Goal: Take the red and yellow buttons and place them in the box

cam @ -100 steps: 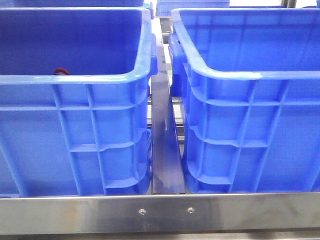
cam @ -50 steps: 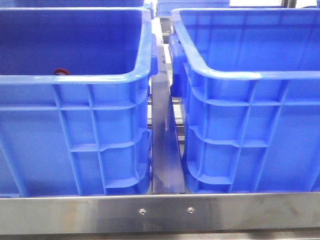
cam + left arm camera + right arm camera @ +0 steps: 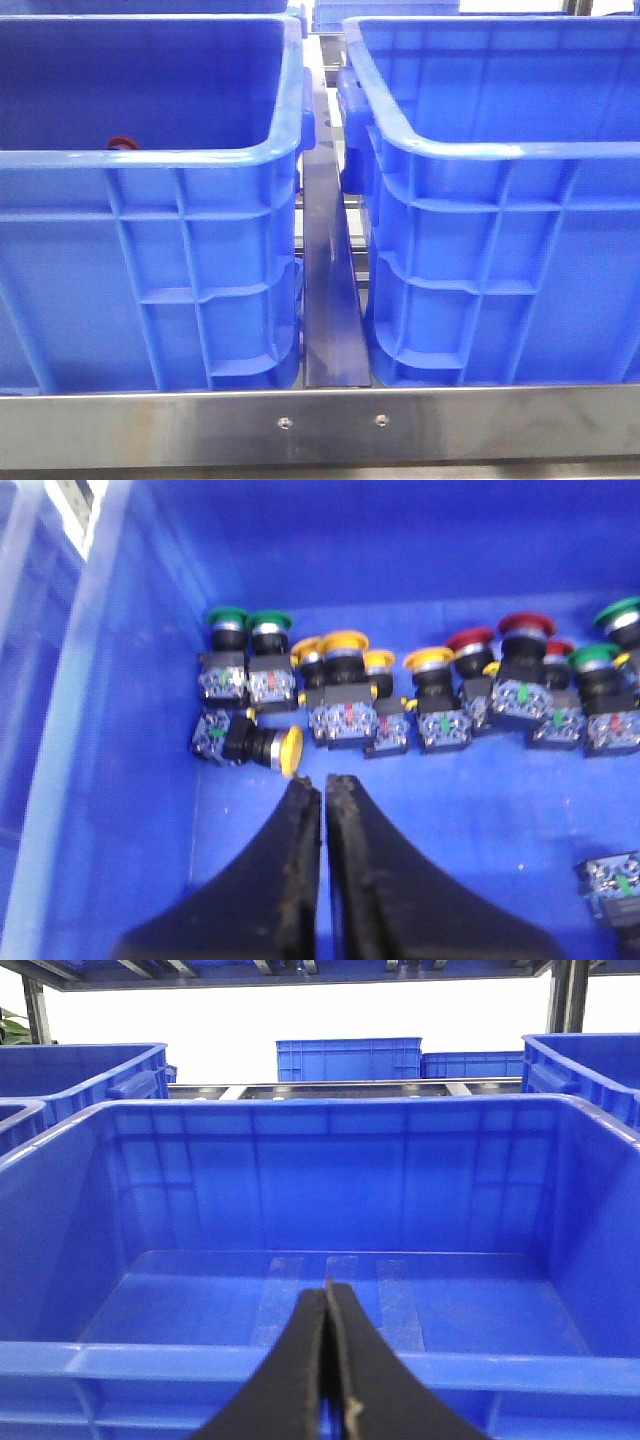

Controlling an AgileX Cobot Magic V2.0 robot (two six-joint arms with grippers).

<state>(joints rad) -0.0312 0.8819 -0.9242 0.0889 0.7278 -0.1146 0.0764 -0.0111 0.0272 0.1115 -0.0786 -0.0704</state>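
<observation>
Hovering inside the left crate, my left pincer has its two black fingers pressed together with nothing between them, high above the blue floor. Beyond the tips stands a row of push buttons along the crate's wall. I count four green caps: two side by side at one end, one at the other end and one beside it. Three yellow caps stand upright in a cluster, a fourth yellow stands further along, and a fifth yellow button lies tipped on its side, nearest my fingertips. Three red caps follow, the largest flanked by two smaller ones. One more grey button body sits apart, its cap out of view.

In the front view only a sliver of red shows over the left crate's near rim.

My right pincer is also closed and empty, poised at the near rim of the box, the right-hand crate, whose floor carries three strips of clear tape. Two crates stand side by side on the metal-framed surface.
</observation>
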